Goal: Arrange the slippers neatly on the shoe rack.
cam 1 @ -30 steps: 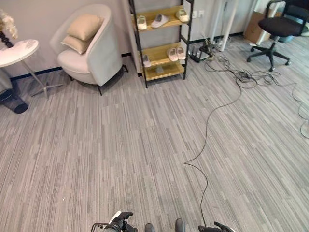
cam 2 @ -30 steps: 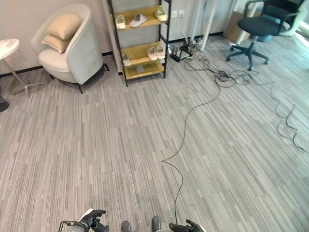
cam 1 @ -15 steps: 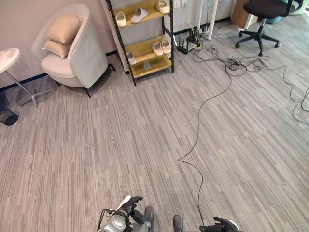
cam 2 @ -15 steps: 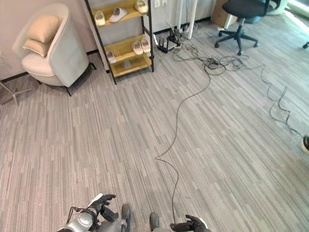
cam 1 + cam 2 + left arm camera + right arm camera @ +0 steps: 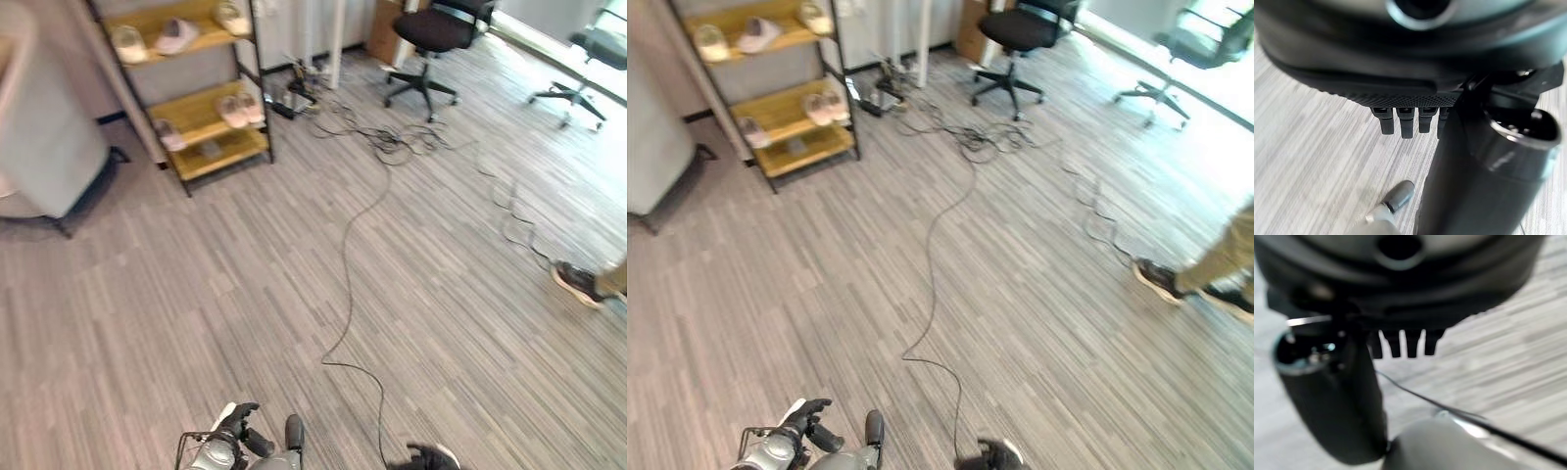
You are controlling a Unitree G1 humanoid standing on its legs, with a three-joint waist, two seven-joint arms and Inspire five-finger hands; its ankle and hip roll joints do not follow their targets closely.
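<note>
The black-framed shoe rack [image 5: 182, 108] with wooden shelves stands far off against the wall at the upper left. Its top shelf holds a pale slipper [image 5: 127, 42], a grey slipper [image 5: 177, 34] lying askew and another pale one [image 5: 232, 17]. On the middle shelf sit a single slipper [image 5: 168, 134] and a pale pair [image 5: 240, 108] side by side. My left hand [image 5: 235, 431] and right hand [image 5: 423, 456] hang low at the bottom edge, far from the rack. Both are open and hold nothing, with their fingers [image 5: 1400, 122] [image 5: 1400, 345] straight, the left above bare carpet and the right above the black cable.
A grey armchair [image 5: 39, 147] stands left of the rack. A long black cable [image 5: 345, 264] snakes across the carpet to a tangle [image 5: 392, 142] near a black office chair [image 5: 436, 29]. A second chair [image 5: 598, 49] is far right. A person's leg and dark shoes [image 5: 1164, 279] are at the right.
The camera has swung to the right, so rack and armchair sit further left in the picture. A person's leg and shoes have come into view at the right. My hands stay low.
</note>
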